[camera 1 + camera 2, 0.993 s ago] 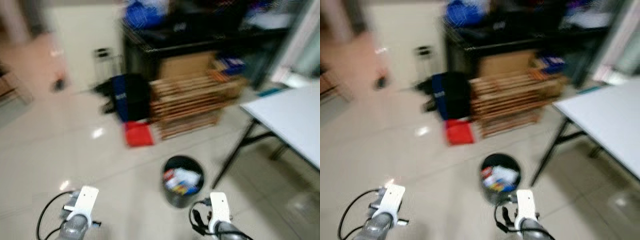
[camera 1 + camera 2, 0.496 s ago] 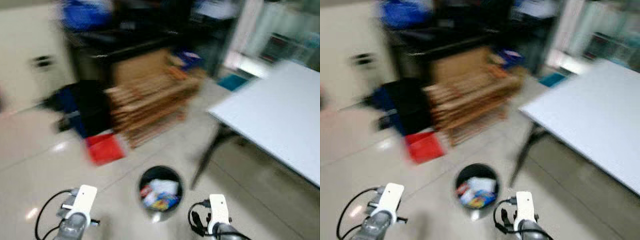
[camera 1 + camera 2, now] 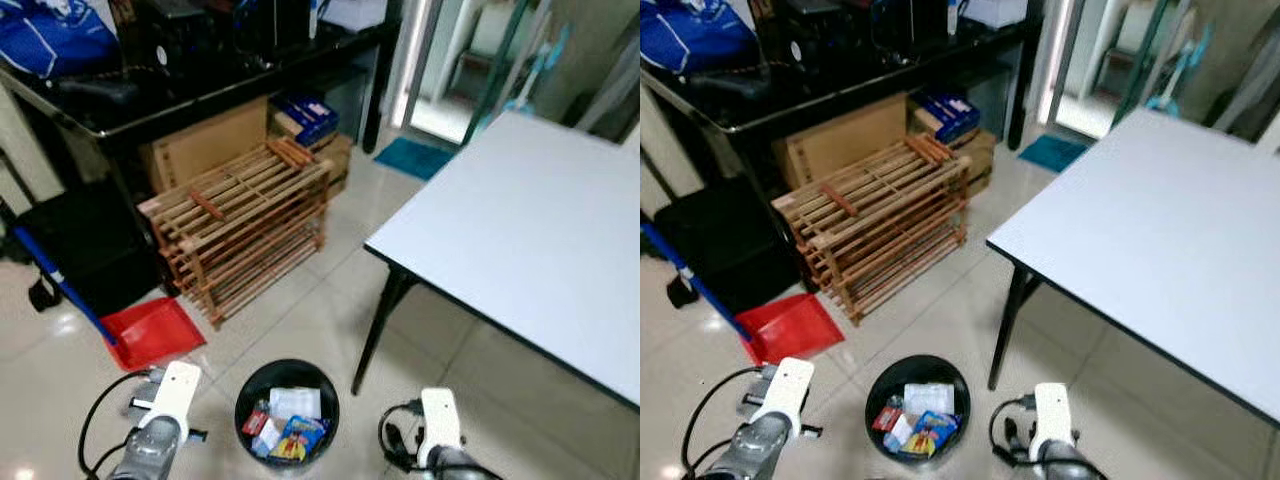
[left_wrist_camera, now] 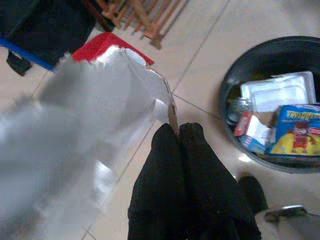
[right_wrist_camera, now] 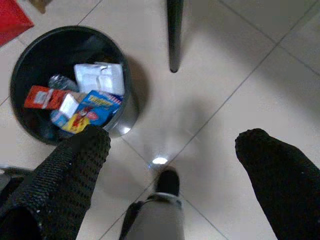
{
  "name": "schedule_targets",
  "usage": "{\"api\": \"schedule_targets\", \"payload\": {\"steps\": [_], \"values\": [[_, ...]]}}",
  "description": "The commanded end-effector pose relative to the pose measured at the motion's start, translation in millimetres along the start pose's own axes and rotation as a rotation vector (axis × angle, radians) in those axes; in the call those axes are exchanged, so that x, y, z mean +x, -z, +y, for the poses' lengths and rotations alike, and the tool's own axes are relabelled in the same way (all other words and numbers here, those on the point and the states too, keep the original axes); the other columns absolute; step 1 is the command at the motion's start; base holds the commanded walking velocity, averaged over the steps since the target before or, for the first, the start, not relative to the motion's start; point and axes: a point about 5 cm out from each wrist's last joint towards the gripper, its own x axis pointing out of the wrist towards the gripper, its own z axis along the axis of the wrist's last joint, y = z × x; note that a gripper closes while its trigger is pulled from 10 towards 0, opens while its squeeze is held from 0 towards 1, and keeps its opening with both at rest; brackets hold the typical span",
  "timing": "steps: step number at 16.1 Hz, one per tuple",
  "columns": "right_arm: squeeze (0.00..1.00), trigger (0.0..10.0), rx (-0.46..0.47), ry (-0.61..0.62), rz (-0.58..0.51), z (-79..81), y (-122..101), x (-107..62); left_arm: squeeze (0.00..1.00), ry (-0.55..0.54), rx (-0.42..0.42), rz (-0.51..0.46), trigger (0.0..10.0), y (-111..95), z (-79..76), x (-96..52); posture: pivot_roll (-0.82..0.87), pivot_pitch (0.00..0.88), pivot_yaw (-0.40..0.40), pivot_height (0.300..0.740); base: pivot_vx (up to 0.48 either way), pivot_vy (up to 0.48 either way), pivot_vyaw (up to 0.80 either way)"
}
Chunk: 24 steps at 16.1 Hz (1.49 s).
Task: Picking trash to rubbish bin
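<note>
A round black rubbish bin (image 3: 287, 364) stands on the tiled floor just ahead, between my two forearms. It holds several pieces of trash, among them a white tray and a blue and yellow snack packet (image 3: 297, 436). My left gripper (image 4: 178, 129) is shut on the edge of a crumpled silvery wrapper (image 4: 95, 120), held beside the bin (image 4: 235, 75) and not over it. My right gripper (image 5: 177, 142) is open, its fingers wide apart and bare, above the floor on the other side of the bin (image 5: 30, 45).
A white table (image 3: 530, 230) stretches along the right, with one black leg (image 3: 378, 325) close to the bin. Behind the bin stand a wooden slatted rack (image 3: 240, 225), a red dustpan (image 3: 150, 333), a black bag (image 3: 85, 245) and a black desk (image 3: 200, 95).
The whole picture has shifted and sharpened as the camera swung right. The bin now lies lower and between my arms. The arms keep the same places in the picture.
</note>
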Motion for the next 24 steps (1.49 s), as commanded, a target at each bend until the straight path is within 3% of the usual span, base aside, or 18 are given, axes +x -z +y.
{"api": "schedule_targets", "payload": {"steps": [1, 6, 20, 24], "values": [[0.0, 10.0, 0.016, 0.018, 0.001, -4.9, 1.6, -1.1, 0.0, 0.007, -0.005, 0.003, 10.0, 2.4, -2.9, -0.8, 0.01, 0.037, -0.031, 0.74, 0.0, 0.0, 0.0], [0.0, 10.0, 0.011, 0.016, 0.002, -5.0, 1.1, -1.0, 0.0, 0.0, 0.0, 0.013, 10.0, 2.9, -2.7, -0.6, 0.01, 0.038, -0.034, 0.74, 0.052, 0.0, 0.0], [0.0, 10.0, 0.018, 0.005, 0.009, -2.7, 1.4, -0.6, 0.0, -0.01, 0.018, 0.027, 10.0, 5.5, 1.0, -1.0, 0.01, 0.027, -0.029, 0.74, 0.386, 0.0, 0.0], [0.0, 10.0, 0.023, 0.003, 0.012, -2.2, 2.1, -0.6, 0.0, 0.008, 0.016, 0.016, 10.0, 2.8, -1.7, -0.4, 0.01, 0.031, -0.026, 0.74, 0.072, 0.0, 0.0]]}}
